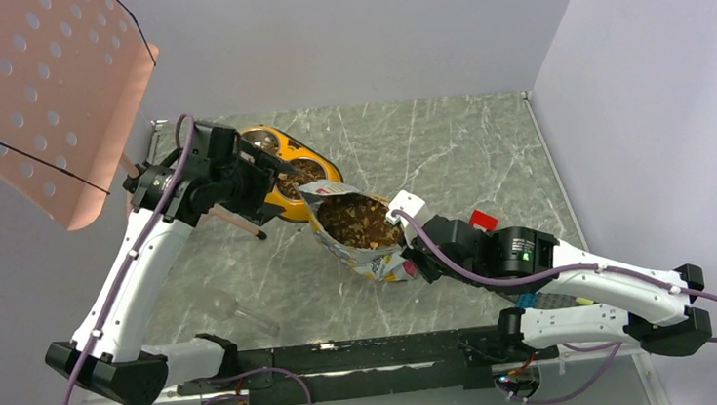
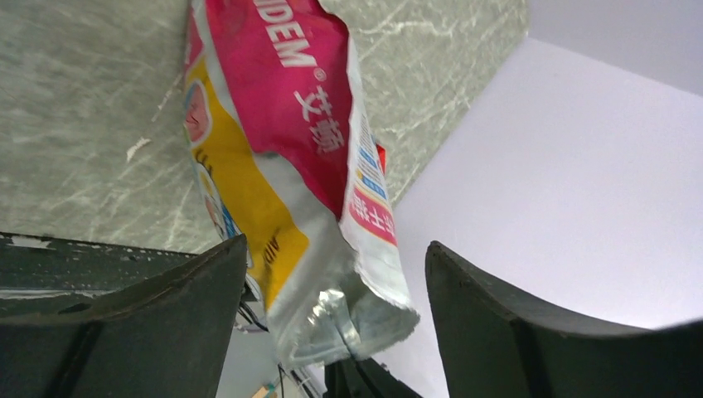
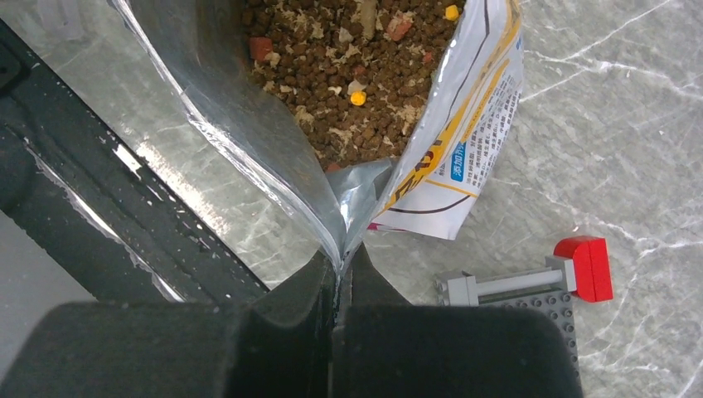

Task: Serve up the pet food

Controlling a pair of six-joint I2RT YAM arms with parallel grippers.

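Note:
The glossy white, pink and yellow bag (image 1: 371, 260) stands open mid-table, tilted toward the yellow double bowl (image 1: 289, 209). Brown kibble (image 1: 354, 220) fills the bag and shows in the right wrist view (image 3: 348, 75). Some kibble lies in the bowl's near steel cup (image 1: 299, 176). My right gripper (image 1: 404, 249) is shut on the bag's rim seam (image 3: 341, 249). My left gripper (image 1: 275, 185) is open, with the bag's far corner (image 2: 348, 307) between its fingers (image 2: 166, 315) and touching neither.
A pink perforated board (image 1: 41, 93) hangs over the back left. A red brick (image 1: 482, 219) and a grey studded plate (image 3: 530, 303) lie right of the bag. A clear plastic scoop (image 1: 237, 311) lies near the left arm's base.

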